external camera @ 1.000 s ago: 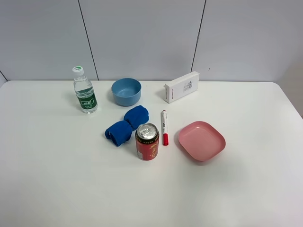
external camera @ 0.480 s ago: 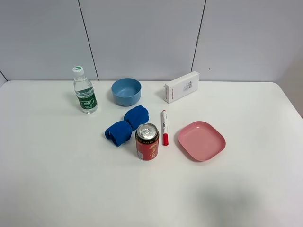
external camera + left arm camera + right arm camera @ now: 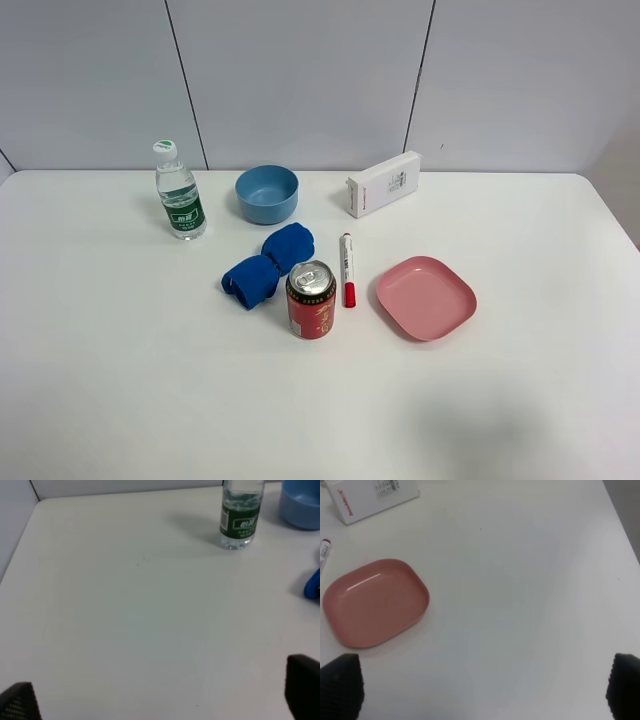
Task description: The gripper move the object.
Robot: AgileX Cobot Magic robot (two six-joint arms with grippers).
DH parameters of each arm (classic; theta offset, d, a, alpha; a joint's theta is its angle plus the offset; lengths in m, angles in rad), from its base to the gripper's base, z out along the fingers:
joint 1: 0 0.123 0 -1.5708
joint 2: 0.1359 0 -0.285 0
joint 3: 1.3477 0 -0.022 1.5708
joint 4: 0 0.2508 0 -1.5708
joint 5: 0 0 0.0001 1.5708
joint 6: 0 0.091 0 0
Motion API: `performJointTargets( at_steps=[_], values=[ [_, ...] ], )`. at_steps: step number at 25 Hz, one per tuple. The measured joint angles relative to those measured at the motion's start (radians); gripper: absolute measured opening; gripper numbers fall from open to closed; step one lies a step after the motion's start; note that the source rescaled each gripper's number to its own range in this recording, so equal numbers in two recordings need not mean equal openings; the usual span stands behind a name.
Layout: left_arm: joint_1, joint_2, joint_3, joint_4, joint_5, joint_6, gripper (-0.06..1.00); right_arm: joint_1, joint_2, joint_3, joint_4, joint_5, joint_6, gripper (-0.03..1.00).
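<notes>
White tabletop (image 3: 120,380) stretches out with a small cluster at its middle. A red can (image 3: 311,300) stands just beside the marker pen (image 3: 347,268), on its left in the high view, and a pink plate (image 3: 425,297) lies near on the other side, so the pen sits between the two. Behind it are a crumpled blue cloth (image 3: 267,264), a blue bowl (image 3: 267,193), a white box (image 3: 383,183) and a water bottle (image 3: 179,190) (green label, white cap). The pen is slim and white with small print, lying flat, its red cap toward the front edge. Neither arm shows from above. The left gripper (image 3: 160,700) and right gripper (image 3: 482,687) each have their dark fingertips spread wide over bare table, holding nothing.
</notes>
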Motion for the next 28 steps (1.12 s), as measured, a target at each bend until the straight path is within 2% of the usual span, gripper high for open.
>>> performJointTargets(
  at_steps=[28],
  values=[
    [0.000, 0.000, 0.000, 0.000, 0.000, 0.000, 1.00, 0.000, 0.000, 0.000, -0.003, 0.000, 0.010, 0.95]
  ],
)
